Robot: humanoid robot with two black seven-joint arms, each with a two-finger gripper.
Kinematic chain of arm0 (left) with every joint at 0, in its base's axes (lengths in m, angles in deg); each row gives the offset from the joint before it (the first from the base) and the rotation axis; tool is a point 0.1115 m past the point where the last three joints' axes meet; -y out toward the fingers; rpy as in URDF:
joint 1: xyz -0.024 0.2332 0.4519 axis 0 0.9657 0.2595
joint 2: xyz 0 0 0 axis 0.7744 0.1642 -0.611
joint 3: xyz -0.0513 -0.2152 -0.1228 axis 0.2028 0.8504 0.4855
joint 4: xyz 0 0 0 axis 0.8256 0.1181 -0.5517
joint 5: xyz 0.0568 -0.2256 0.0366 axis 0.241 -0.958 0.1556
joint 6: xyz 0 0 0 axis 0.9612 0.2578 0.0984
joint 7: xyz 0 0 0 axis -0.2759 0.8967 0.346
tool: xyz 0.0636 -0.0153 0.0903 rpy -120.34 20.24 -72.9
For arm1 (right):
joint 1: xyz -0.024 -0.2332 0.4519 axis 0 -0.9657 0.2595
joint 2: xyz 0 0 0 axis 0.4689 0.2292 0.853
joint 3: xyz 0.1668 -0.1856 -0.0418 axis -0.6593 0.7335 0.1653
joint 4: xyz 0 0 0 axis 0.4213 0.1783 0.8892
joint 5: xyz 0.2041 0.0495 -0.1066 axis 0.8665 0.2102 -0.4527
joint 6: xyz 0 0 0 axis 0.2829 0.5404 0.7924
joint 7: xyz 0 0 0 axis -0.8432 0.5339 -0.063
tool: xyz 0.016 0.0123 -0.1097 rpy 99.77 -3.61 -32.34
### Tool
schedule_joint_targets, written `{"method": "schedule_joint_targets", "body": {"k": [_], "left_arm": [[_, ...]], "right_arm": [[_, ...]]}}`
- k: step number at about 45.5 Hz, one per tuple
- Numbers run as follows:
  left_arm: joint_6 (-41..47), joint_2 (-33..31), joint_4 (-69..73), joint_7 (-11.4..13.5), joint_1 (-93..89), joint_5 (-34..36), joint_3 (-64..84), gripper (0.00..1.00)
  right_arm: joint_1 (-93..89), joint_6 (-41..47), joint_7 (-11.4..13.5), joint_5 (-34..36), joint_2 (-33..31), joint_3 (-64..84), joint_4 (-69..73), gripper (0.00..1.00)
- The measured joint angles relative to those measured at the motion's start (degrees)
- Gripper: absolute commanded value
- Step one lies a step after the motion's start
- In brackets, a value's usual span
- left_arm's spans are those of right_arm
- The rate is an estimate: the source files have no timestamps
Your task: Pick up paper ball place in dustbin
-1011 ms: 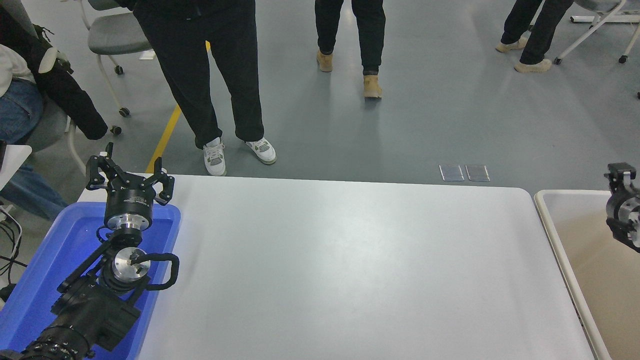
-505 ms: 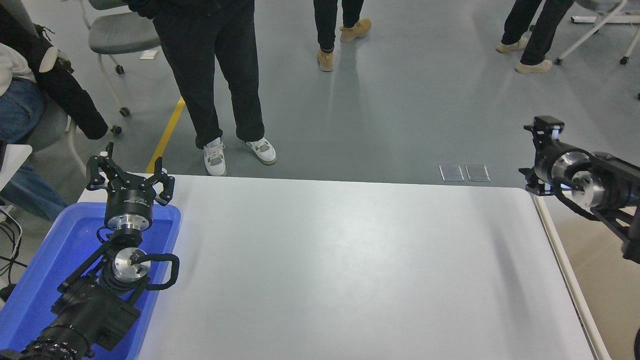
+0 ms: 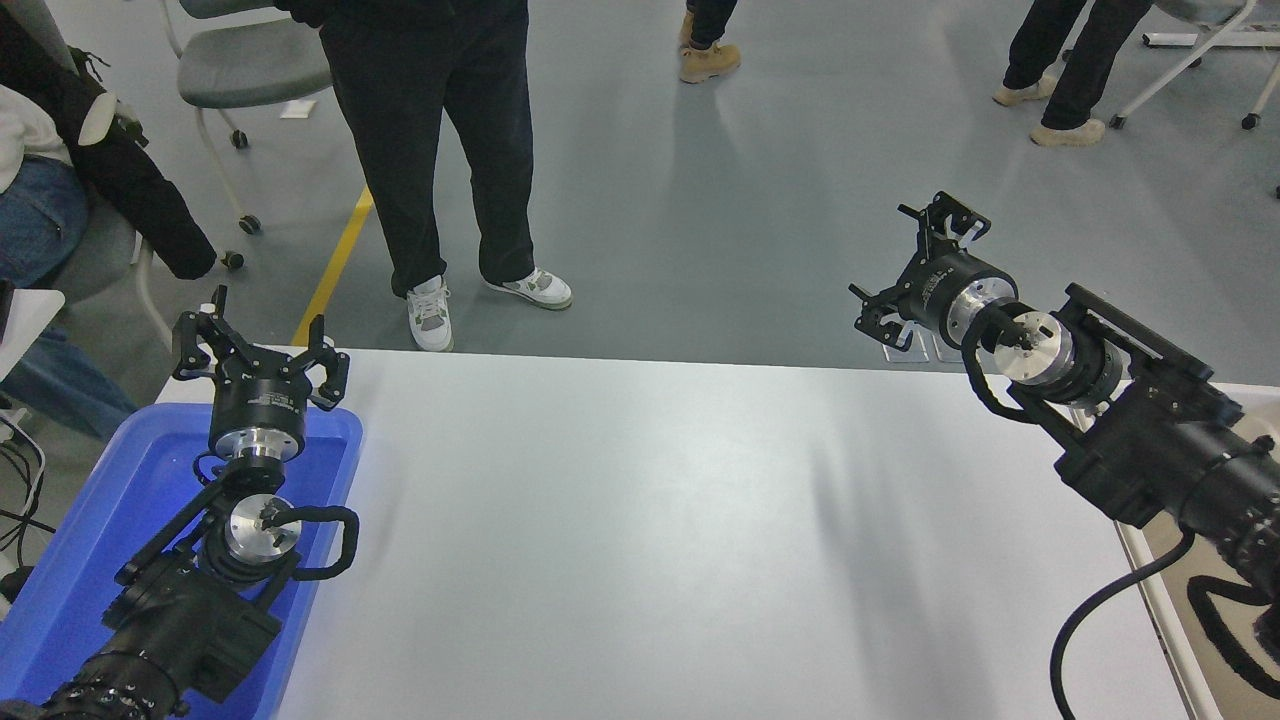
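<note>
The paper ball is out of view. The dustbin [image 3: 1186,665] shows only as a pale rim and a strip of beige inside at the table's right edge, mostly behind my right arm. My right gripper [image 3: 897,262] hangs in the air over the table's far right corner. It points away toward the floor, open, with nothing between its fingers. My left gripper [image 3: 255,335] is parked open over the far end of the blue tray.
A bright blue tray [image 3: 90,510] lies under my left arm at the table's left edge. A person's legs in black trousers [image 3: 440,150] stand just beyond the far edge. A wheeled chair [image 3: 240,70] stands at the upper left.
My right arm has swung up and left from over the dustbin to the table's far right corner. The person in tan shoes has walked away toward the top.
</note>
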Motion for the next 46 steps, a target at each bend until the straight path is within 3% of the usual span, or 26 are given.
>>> {"method": "schedule_joint_targets", "body": {"k": [25,46], "left_arm": [[0.0,0.0,0.0,0.0,0.0,0.0,0.0,0.99],[0.0,0.0,0.0,0.0,0.0,0.0,0.0,0.99]], "right_arm": [[-10.8,11.8,-0.6,1.5,0.7,-11.9,-1.4,1.00],[-15.5,16.4,-0.6,1.6,1.3,-15.7,-2.3,1.00]]}}
